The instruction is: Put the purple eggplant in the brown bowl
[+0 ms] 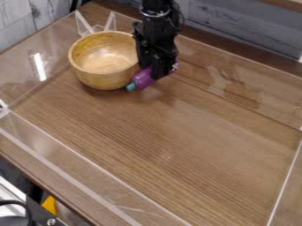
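The brown bowl (pixel 101 58) stands at the back left of the wooden table, round and light, with nothing in it. Just right of its rim the purple eggplant (pixel 140 80) lies tilted, its teal stem tip pointing down-left toward the bowl's foot. The black gripper (pixel 154 71) points straight down over the eggplant's middle, its fingers shut on it. That part of the eggplant is hidden between the fingers. I cannot tell whether the eggplant touches the table or the bowl.
Clear acrylic walls (pixel 35 64) ring the wooden table (pixel 177 141) on the left, front and right. A grey plank wall (pixel 236 18) runs along the back. The bowl sits close to the back left corner.
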